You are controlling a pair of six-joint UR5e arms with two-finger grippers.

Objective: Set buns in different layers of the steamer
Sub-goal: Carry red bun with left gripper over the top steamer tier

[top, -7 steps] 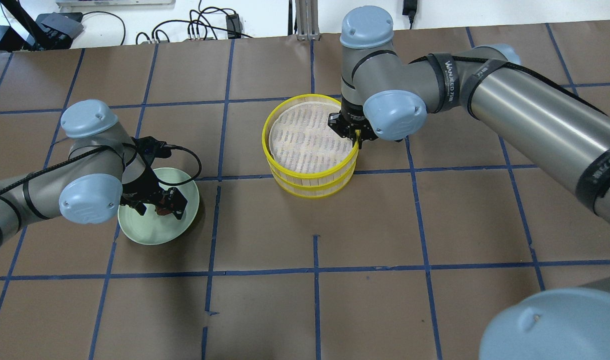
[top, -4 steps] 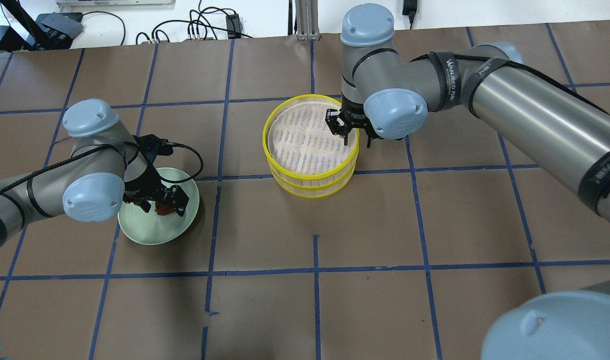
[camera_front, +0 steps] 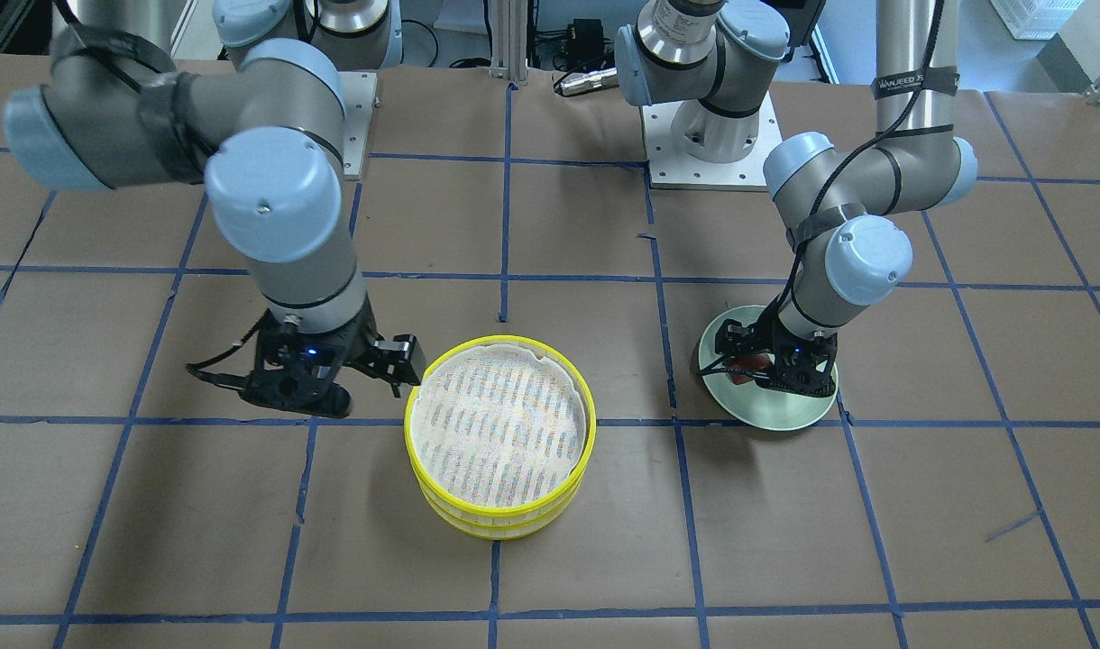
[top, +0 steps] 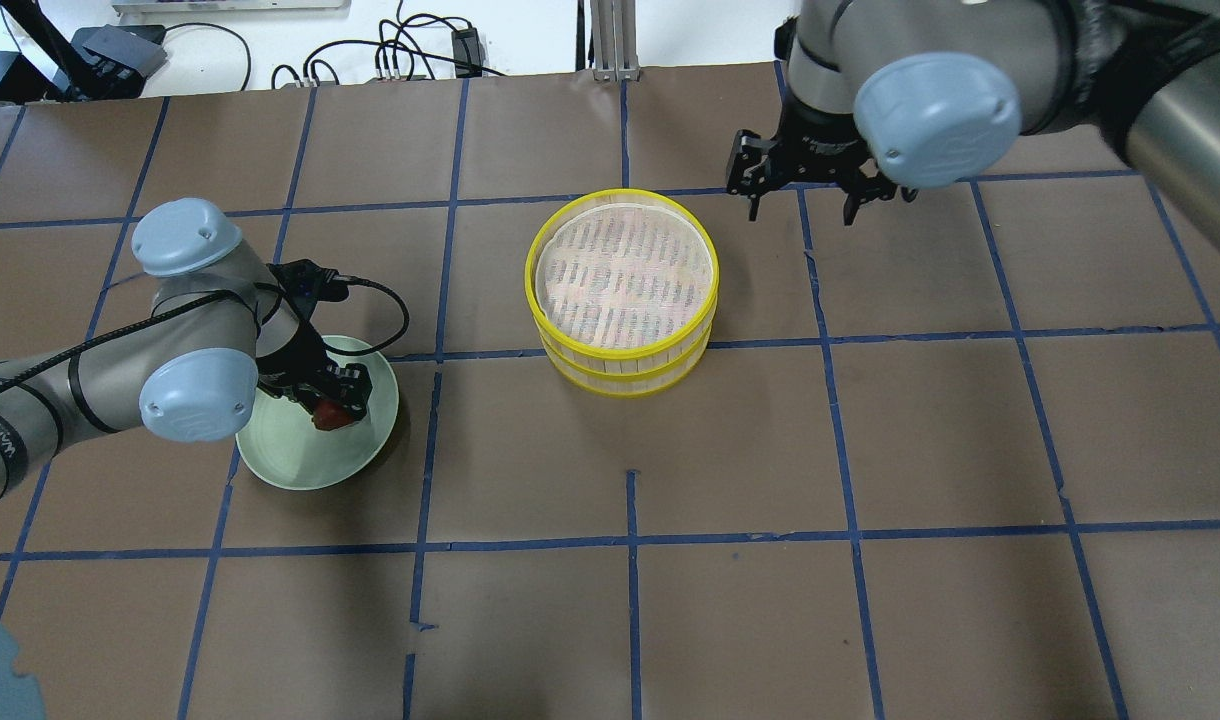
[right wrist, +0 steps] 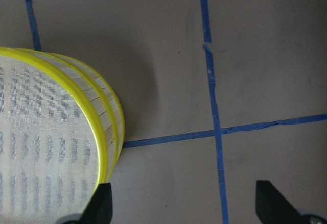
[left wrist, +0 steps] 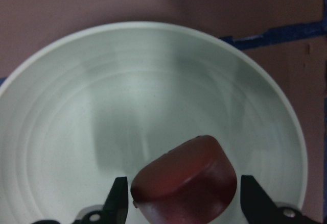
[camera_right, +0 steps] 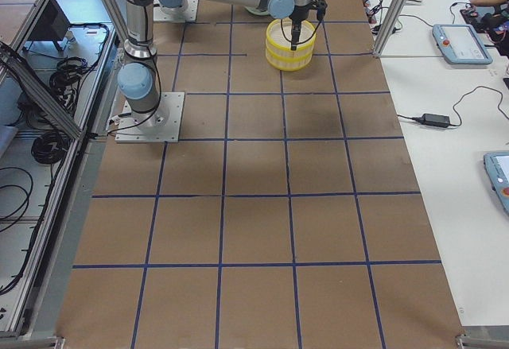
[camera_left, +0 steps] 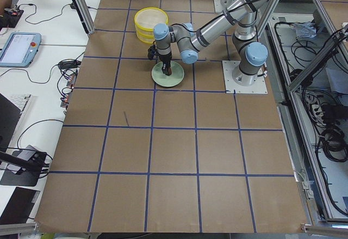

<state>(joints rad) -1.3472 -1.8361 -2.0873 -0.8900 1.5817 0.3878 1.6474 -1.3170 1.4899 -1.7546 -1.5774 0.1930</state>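
Observation:
The steamer (top: 625,352), two stacked yellow-rimmed trays, stands mid-table; its top slatted floor is bare. The reddish-brown bun (top: 328,416) sits over the pale green plate (top: 295,462) between the fingers of my left gripper (top: 332,408), which is closing on it; the left wrist view shows the bun (left wrist: 189,178) tilted between both fingers (left wrist: 120,201). My right gripper (top: 802,210) is open and empty, beyond the steamer's far right side and apart from it. The right wrist view shows the steamer rim (right wrist: 104,132) to its left. The white bun is hidden.
Brown table paper with a blue tape grid (top: 630,540) lies all around. Cables and equipment sit past the far edge (top: 390,50). The right arm's big links (top: 1170,90) hang over the table's right rear.
My right gripper left the steamer's right rim and moved up and away to the far right. My left gripper closed in on the reddish-brown bun over the plate.

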